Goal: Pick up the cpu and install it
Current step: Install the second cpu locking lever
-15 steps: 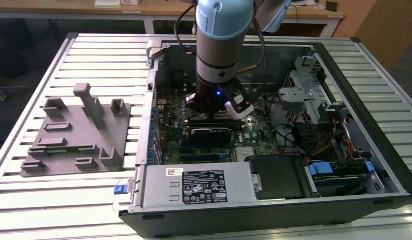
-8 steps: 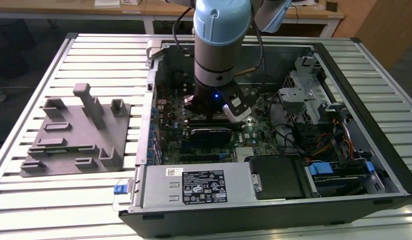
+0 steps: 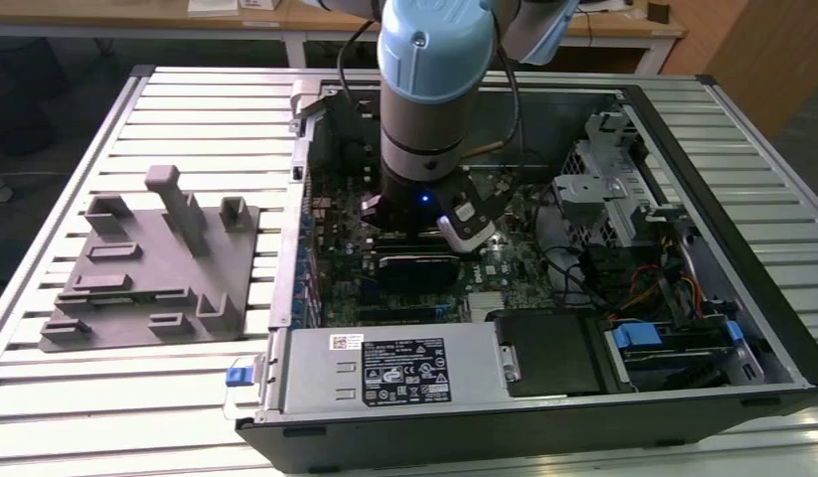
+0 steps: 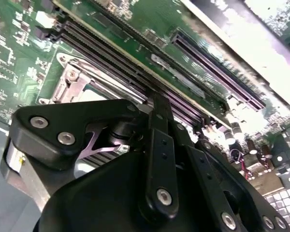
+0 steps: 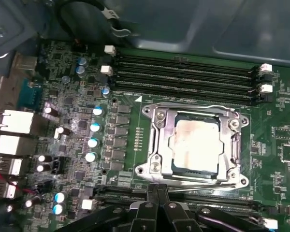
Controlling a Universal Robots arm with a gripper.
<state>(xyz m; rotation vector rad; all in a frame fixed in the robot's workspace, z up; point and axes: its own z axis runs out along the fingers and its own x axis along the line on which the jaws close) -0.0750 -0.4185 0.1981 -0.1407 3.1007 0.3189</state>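
— One cpu [image 5: 193, 147], pale top up, flat in the metal socket frame [image 5: 154, 145] on the motherboard [image 5: 72, 121].
— Long axis?
— Square, none; edges parallel to the memory slots [image 5: 183, 72].
— Pincer [image 5: 157, 212]?
— Just beside the socket's edge, above the board inside the computer case [image 3: 727, 258]; closed, holding nothing.

We see a robotics lab: an opened computer case [image 3: 542, 328] on a slatted aluminium worktable [image 3: 64, 199], wooden desks [image 3: 316, 25] behind.
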